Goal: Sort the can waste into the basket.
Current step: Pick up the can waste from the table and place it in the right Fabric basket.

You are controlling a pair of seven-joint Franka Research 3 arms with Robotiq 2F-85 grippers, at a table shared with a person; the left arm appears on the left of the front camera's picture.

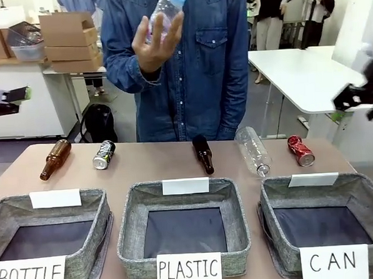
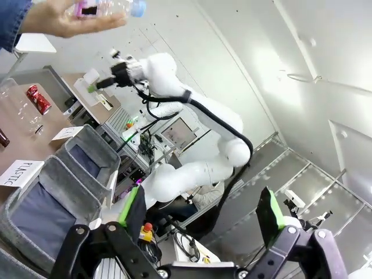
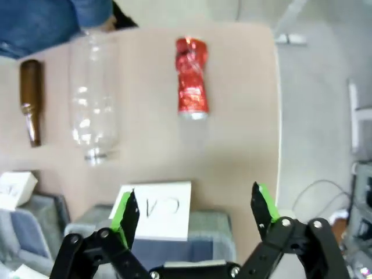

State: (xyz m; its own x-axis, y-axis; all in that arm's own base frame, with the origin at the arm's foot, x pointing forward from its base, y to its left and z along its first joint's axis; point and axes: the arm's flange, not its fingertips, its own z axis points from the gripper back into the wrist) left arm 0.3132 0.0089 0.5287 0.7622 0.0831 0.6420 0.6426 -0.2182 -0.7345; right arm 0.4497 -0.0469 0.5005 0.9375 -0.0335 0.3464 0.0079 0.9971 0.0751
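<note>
Right end effector (image 3: 193, 200) hangs released above the CAN basket (image 3: 218, 224), red can (image 3: 192, 75) lying on the bench (image 3: 232, 145) beyond; left end effector (image 2: 201, 203), likewise spread wide, grasps nothing.

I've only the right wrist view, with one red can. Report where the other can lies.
Observer: The black can lies on the table's left part, beside a brown bottle.
Operator: Report the left pincer.
Observer: The left pincer is open and empty, raised at the left.
Operator: Name anything held in the air.
Observer: A hand holds a clear bottle up.
</note>
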